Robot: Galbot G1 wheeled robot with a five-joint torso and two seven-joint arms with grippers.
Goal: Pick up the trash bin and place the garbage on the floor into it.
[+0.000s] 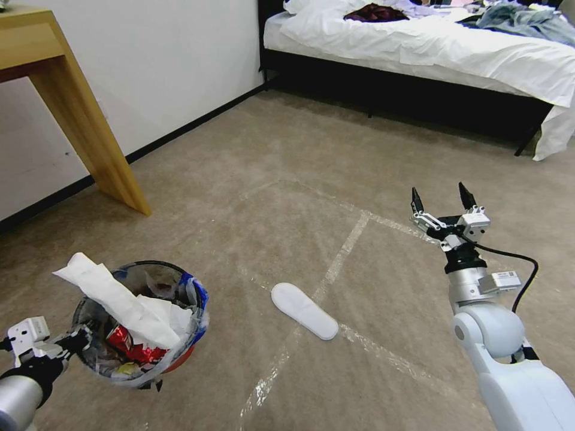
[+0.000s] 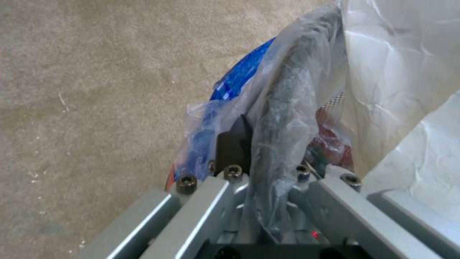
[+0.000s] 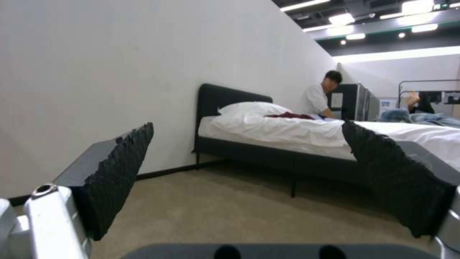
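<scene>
The trash bin [image 1: 187, 358], a small red bucket with a clear blue-printed liner, hangs at the lower left above the floor [image 1: 287, 179]. My left gripper [image 1: 84, 338] is shut on its dark rim [image 2: 283, 108] and the liner. Inside lie a long white slipper [image 1: 120, 299], white paper and red wrappers [image 1: 129, 347]. A flat white slipper [image 1: 303, 310] lies on the carpet across a tape line, in front of me. My right gripper [image 1: 442, 201] is held up in the air at the right, open and holding nothing, its black ridged fingers [image 3: 120, 172] spread apart.
A wooden table leg [image 1: 90, 131] slants down at the left by the white wall. A dark-framed bed [image 1: 419, 66] with white sheets and clothes stands across the back. Tape lines [image 1: 341, 251] cross the carpet.
</scene>
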